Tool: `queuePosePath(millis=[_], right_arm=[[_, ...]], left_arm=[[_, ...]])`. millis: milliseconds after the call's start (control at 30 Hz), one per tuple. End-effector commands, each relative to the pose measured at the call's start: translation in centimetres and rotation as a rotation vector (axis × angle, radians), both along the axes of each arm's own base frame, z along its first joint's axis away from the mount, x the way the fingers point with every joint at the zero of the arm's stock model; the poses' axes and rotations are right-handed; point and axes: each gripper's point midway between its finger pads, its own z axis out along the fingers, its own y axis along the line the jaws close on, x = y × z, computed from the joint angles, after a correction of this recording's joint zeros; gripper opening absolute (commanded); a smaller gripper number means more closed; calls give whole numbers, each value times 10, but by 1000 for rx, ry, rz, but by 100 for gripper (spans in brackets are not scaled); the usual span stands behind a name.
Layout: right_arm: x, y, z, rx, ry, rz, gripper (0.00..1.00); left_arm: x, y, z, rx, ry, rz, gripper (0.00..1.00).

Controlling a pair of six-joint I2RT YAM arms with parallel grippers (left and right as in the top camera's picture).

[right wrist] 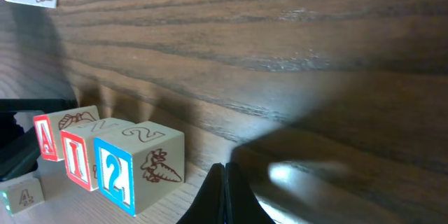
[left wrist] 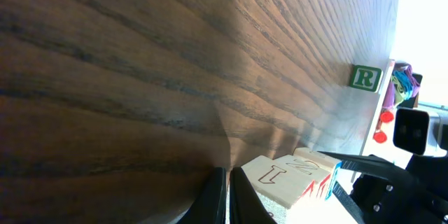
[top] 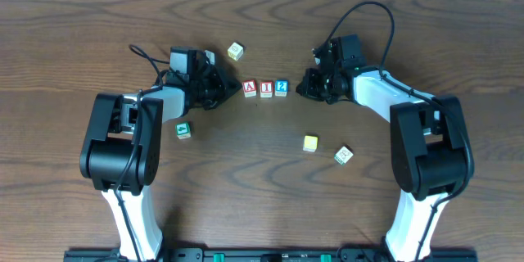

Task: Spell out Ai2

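Observation:
Three wooden letter blocks stand side by side in a row at the table's middle: a red A block (top: 250, 88), a red I block (top: 266, 88) and a blue 2 block (top: 282, 88). The right wrist view shows them as A (right wrist: 45, 137), I (right wrist: 75, 155) and 2 (right wrist: 114, 172). My left gripper (top: 236, 92) is shut and empty just left of the A block; its fingertips (left wrist: 228, 182) sit beside the row (left wrist: 283, 180). My right gripper (top: 300, 89) is shut and empty just right of the 2 block, fingertips (right wrist: 224, 175) close to it.
Spare blocks lie around: a pale one (top: 236, 50) behind the row, a green one (top: 182, 131) at front left, a yellow one (top: 309, 142) and a white one (top: 344, 155) at front right. A green R block (left wrist: 365, 78) shows in the left wrist view.

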Motion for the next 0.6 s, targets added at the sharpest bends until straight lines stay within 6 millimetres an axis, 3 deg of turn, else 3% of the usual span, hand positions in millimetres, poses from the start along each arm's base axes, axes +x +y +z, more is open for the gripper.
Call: queuePosePath(millis=[0, 567], right_arm=[[-2, 6, -3, 23, 13, 4, 1], [-8, 14, -15, 34, 56, -4, 1]], left_arm=[[-5, 0, -13, 23, 21, -12, 6], [-5, -1, -13, 20, 19, -18, 6]])
